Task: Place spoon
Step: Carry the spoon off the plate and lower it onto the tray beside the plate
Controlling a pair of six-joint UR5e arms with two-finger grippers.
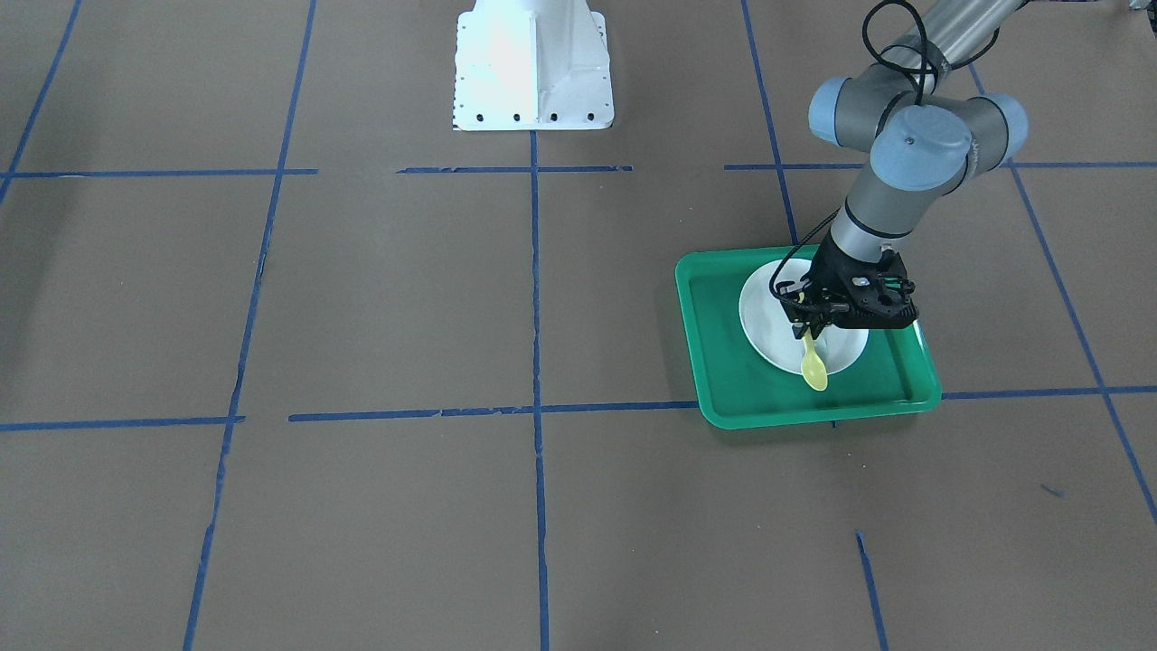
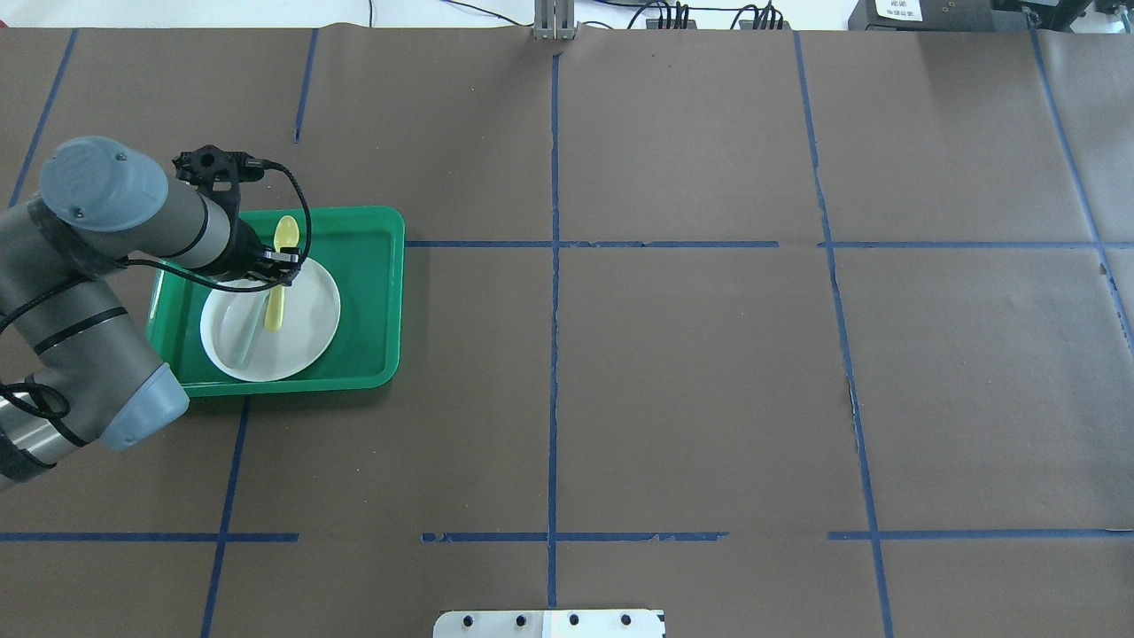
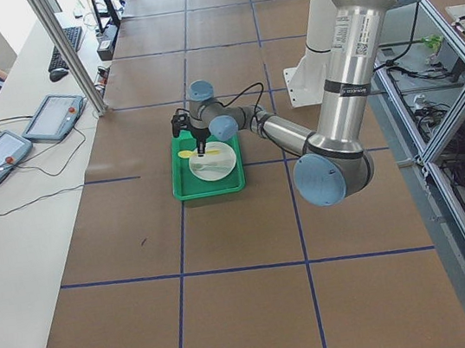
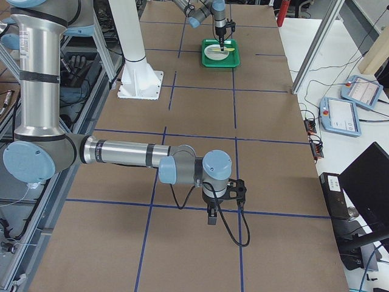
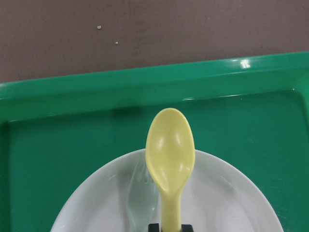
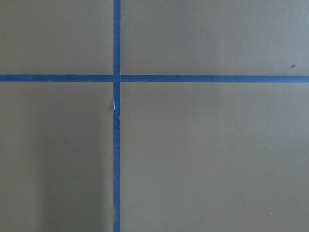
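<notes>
The left gripper (image 1: pixel 807 327) pinches the spoon (image 1: pixel 813 364) mid-handle over the plate (image 1: pixel 764 316) in the tray (image 1: pixel 723 389). The spoon is likely light, stiff, slippery plastic, so grip the handle. Right gripper (image 4: pixel 211 217): empty; whether it is open or closed cannot be determined.

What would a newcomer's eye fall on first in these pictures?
The bright green tray on the robot's left stands out against the brown table, with a white plate in it. Above the plate, the left tool grips a pale-yellow spoon by its handle, and the spoon's bowl reaches past the plate's rim.
</notes>
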